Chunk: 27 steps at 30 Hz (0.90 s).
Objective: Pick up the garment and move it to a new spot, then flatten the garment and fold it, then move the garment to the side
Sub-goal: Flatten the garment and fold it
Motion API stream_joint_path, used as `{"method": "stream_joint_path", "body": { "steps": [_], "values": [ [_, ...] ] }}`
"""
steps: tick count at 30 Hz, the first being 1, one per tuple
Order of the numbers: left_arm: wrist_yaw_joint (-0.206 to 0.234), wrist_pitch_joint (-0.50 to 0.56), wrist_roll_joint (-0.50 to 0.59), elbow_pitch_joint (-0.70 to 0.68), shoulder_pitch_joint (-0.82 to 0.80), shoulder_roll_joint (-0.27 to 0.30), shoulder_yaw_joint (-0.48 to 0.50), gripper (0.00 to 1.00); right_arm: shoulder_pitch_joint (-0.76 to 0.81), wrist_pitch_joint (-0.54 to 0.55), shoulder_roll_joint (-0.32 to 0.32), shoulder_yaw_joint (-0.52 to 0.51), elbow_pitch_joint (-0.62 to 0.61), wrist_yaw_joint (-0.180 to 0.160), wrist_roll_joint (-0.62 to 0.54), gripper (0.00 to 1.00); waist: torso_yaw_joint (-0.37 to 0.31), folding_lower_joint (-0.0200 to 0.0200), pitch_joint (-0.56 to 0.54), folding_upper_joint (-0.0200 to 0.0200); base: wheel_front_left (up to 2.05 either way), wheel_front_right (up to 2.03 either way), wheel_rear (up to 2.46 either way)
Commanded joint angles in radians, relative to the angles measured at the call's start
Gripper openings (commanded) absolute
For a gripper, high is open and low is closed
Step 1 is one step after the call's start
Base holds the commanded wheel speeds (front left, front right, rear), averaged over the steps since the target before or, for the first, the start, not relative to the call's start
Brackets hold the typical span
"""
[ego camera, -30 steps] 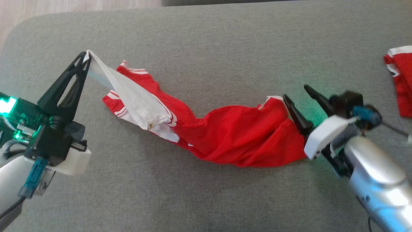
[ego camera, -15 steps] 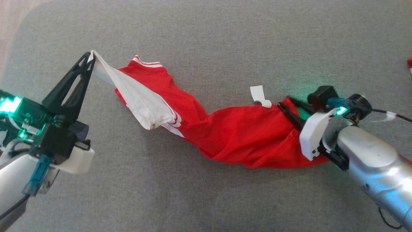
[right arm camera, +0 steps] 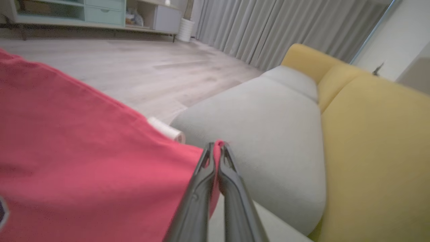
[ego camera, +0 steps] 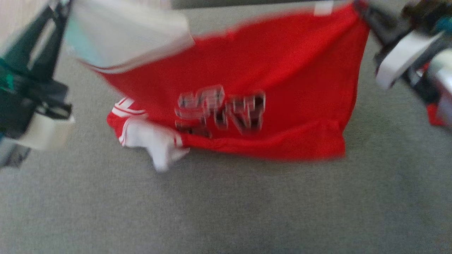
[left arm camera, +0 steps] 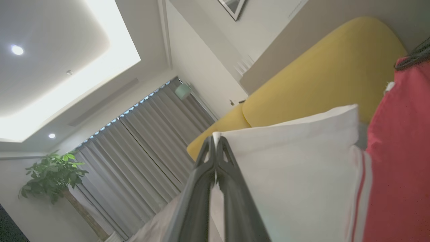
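The garment [ego camera: 282, 70], a red jersey with white sleeves and dark lettering, hangs spread between my two grippers, its lower edge and one white sleeve [ego camera: 155, 144] resting on the grey cushion [ego camera: 247, 204]. At the upper left of the blurred head view, my left gripper [ego camera: 61, 4] is shut on the other white sleeve [left arm camera: 295, 168]. In its own wrist view the left gripper [left arm camera: 215, 139] pinches the sleeve's corner. My right gripper [ego camera: 356, 5] holds the top right red corner. The right gripper [right arm camera: 218, 146] is shut on the red hem [right arm camera: 84, 141].
A second red cloth [ego camera: 432, 114] shows at the right edge behind my right arm. The yellow sofa back [right arm camera: 369, 151] rises beyond the grey seat [right arm camera: 268, 134]. Wooden floor [right arm camera: 134, 67], curtains and a low cabinet lie further off.
My right gripper closed on the garment's red corner. Both arms then rose, lifting the garment from a crumpled strip into a hanging spread sheet. The head view has shifted too.
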Motion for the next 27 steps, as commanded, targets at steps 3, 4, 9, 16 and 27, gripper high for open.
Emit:
{"method": "stream_joint_path", "body": {
  "steps": [3, 4, 9, 16, 27],
  "values": [
    [-0.028, -0.013, -0.012, 0.010, -0.078, 0.037, 0.091, 0.00, -0.030, -0.012, -0.042, -0.059, -0.056, 0.007, -0.012, 0.00, -0.040, 0.0000, -0.074, 0.0000, 0.00, 0.00, 0.00],
    [-0.042, -0.015, -0.014, 0.024, -0.088, 0.036, 0.099, 0.00, -0.039, -0.013, -0.052, -0.085, -0.077, 0.007, -0.015, 0.00, -0.047, 0.0000, -0.094, 0.0000, 0.00, 0.00, 0.00],
    [-0.100, -0.018, -0.024, 0.077, -0.125, 0.015, 0.138, 0.00, -0.021, -0.013, -0.099, -0.203, -0.163, 0.007, -0.002, 0.00, -0.068, 0.0000, -0.200, 0.0000, 0.00, 0.00, 0.00],
    [-0.153, -0.019, -0.016, 0.088, -0.143, 0.006, 0.209, 0.00, 0.034, -0.013, -0.185, -0.320, -0.261, 0.007, 0.020, 0.00, -0.064, 0.0000, -0.289, 0.0000, 0.00, 0.00, 0.00],
    [-0.284, -0.018, -0.026, 0.180, -0.199, -0.078, 0.247, 0.00, 0.069, 0.033, -0.215, -0.382, -0.304, 0.007, 0.003, 0.00, -0.034, 0.0000, -0.343, 0.0000, 0.00, 0.00, 0.00]
  ]
}}
